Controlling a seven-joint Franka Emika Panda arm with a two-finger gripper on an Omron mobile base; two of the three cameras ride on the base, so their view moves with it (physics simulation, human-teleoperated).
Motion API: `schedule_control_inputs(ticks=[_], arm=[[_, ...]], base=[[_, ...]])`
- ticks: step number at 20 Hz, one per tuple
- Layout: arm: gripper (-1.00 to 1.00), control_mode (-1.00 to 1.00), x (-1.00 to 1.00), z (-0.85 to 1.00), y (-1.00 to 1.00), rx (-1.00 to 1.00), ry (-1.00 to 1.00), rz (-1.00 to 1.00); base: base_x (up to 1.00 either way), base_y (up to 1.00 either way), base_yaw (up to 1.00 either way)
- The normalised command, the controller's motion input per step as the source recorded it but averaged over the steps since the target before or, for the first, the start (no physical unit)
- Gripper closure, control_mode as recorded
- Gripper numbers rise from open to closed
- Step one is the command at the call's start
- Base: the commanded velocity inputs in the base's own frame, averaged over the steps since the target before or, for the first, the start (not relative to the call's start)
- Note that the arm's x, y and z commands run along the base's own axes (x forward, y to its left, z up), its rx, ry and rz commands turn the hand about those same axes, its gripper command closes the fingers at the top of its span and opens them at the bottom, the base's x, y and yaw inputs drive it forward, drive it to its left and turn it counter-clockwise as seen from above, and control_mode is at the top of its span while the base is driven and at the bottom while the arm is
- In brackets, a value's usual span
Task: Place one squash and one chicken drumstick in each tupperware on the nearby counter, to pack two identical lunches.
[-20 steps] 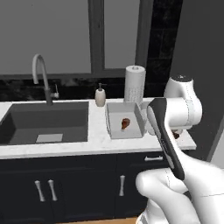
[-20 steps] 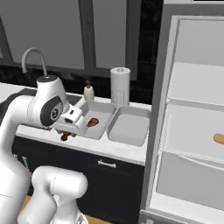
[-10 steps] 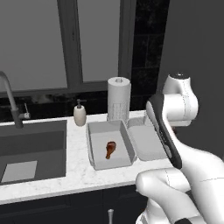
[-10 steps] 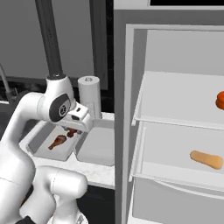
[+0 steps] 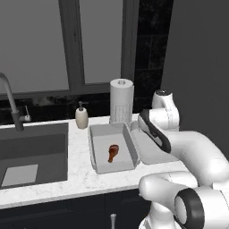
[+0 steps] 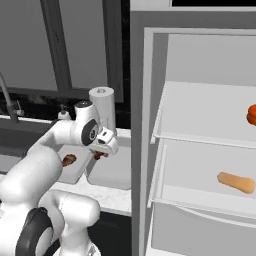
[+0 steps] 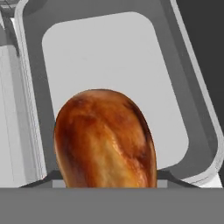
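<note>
**A:** Starting with the left base view: how far along are we?

**B:** One chicken drumstick (image 5: pixel 112 153) lies in the tupperware (image 5: pixel 99 163) nearest the sink (image 5: pixel 33 154), on the counter (image 5: pixel 80 179). The second tupperware (image 5: pixel 154 156) sits just beside it, away from the sink, mostly hidden behind the arm, so I can't tell its contents from here.

**A:** And the right base view?

**B:** The gripper (image 6: pixel 101 150) hangs over that second tub (image 6: pixel 112 175), closed on something small and reddish-brown. Beyond the tubs, away from the sink, open shelves hold both squash: the orange squash (image 6: pixel 251 114) on the upper shelf, cut off by the edge, and the tan squash (image 6: pixel 236 182) on the shelf below. Neither is packed.

**A:** The hand view?

**B:** A second drumstick (image 7: pixel 105 140) is gripped, its bulbous end filling the lower middle; the fingers themselves show along the bottom edge. Below lies the tub's bare floor (image 7: pixel 122 74).

**A:** So what remains?

**B:** I'd judge: release this drumstick, then fetch both squash. Roughly a quarter done.
</note>
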Motion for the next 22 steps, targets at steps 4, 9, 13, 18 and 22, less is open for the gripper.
schedule_control_inputs(ticks=[4,9,13,18,22], arm=[[1.00,-1.00,1.00,-0.93,-0.26,-0.01,0.03,-0.07],[-1.00,-1.00,1.00,-0.62,-0.60,0.00,0.08,-0.04],[-1.00,-1.00,0.56,-0.08,-0.21,0.00,0.05,0.00],[-1.00,-1.00,-0.02,0.82,0.03,0.00,0.11,-0.03],[-1.00,-1.00,-0.61,0.93,0.02,0.00,0.03,-0.05]], base=[[0.00,0.00,0.00],[0.00,0.00,0.00],[0.00,0.00,0.00],[0.00,0.00,0.00],[0.00,0.00,0.00]])
